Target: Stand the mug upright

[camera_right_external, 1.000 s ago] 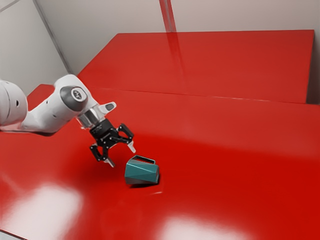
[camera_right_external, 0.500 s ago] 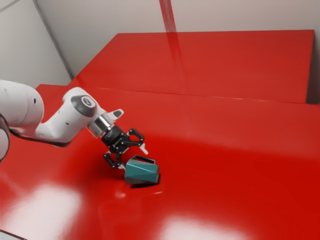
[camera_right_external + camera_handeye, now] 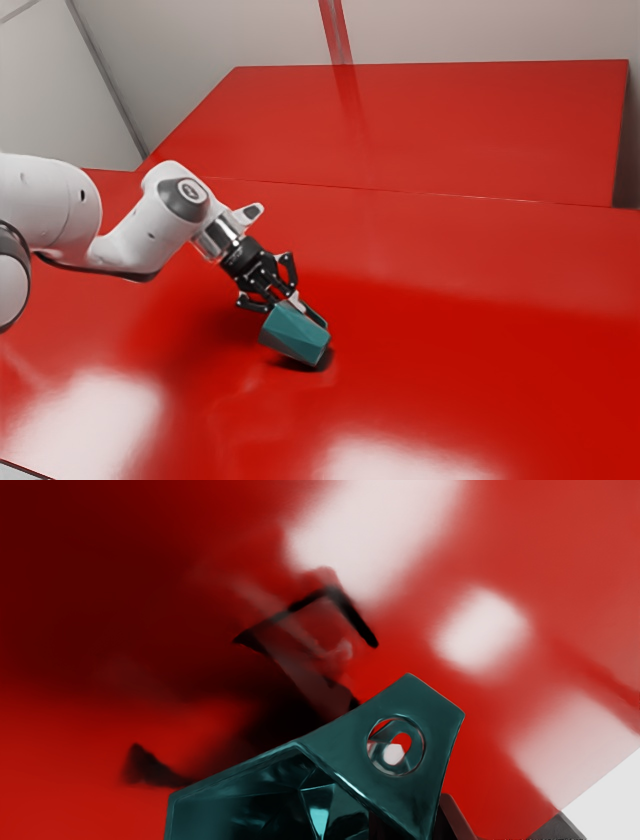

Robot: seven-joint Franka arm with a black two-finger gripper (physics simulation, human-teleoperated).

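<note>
The teal mug (image 3: 296, 336) is tilted in the exterior view, its end near the hand raised and its far end low over its shadow on the red table (image 3: 450, 350). My gripper (image 3: 292, 299) is closed on the mug's upper side, by the handle. In the wrist view the mug (image 3: 345, 740) shows its open mouth and a part with a round hole. There the gripper (image 3: 412, 824) has one dark finger behind the rim and the other along the outside, the mug's wall between them. Whether the low end touches the table, I cannot tell.
A second red surface (image 3: 420, 130) adjoins the table at the back, with a pale wall (image 3: 480, 30) behind it. Bright reflections lie across the tabletop toward the exterior view's bottom edge.
My hand has moved toward the exterior view's right and its fingers have closed on the mug. The mug, earlier lying on its side, has tipped, its near end rising.
</note>
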